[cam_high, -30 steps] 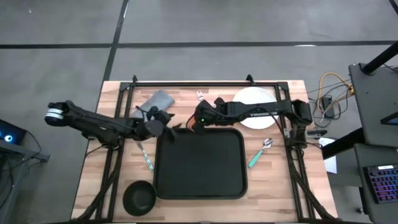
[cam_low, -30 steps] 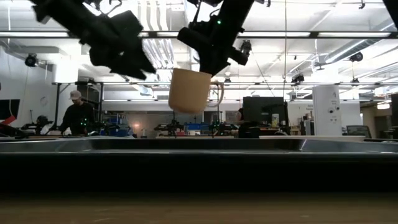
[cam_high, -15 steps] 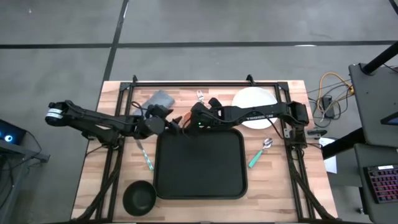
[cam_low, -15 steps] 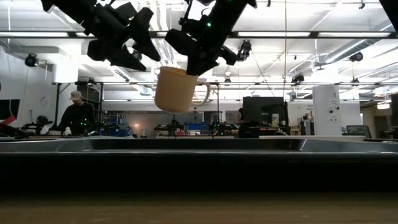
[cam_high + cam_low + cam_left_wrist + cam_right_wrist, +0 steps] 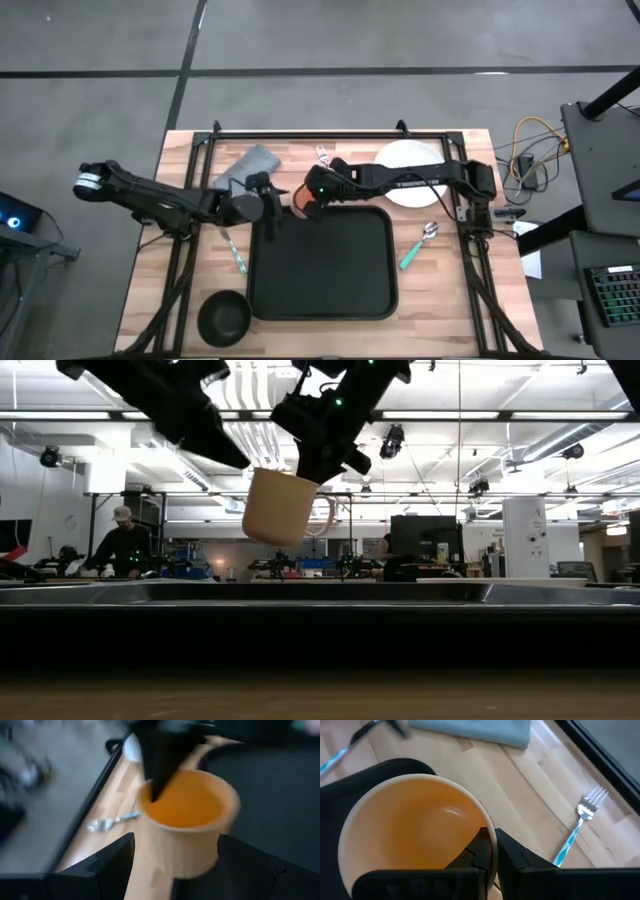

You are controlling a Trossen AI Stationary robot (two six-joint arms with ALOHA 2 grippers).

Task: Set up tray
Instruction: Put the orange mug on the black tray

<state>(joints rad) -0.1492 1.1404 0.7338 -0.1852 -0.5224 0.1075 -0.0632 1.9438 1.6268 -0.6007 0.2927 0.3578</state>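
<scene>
A tan mug with an orange inside (image 5: 299, 200) hangs in the air over the far left corner of the large black tray (image 5: 320, 285). My right gripper (image 5: 313, 192) is shut on it and shows above the mug (image 5: 281, 506) in the low view. My left gripper (image 5: 270, 206) is open just left of the mug. In the left wrist view its fingers stand on either side of the mug (image 5: 187, 822); whether they touch it I cannot tell. My right gripper pinches the mug's rim (image 5: 486, 826) with one finger inside the mug and one outside, coming from above and slanting from the table's right. The mug is lifted clear of the tray, hanging below the fingers with a slight tilt, its handle (image 5: 325, 518) toward the gripper's side.
A white plate (image 5: 408, 158) lies at the far right and a grey folded napkin (image 5: 248, 163) at the far left. A small black bowl (image 5: 223, 317) sits near left. A teal-handled spoon (image 5: 417, 245) lies right of the tray, a teal-handled utensil (image 5: 235, 253) left of it, and a fork (image 5: 324, 153) by the far edge.
My right gripper has carried the mug a little toward the table's left, still lifted. My left gripper has moved right toward the mug and turned, and its open fingers now flank the mug.
</scene>
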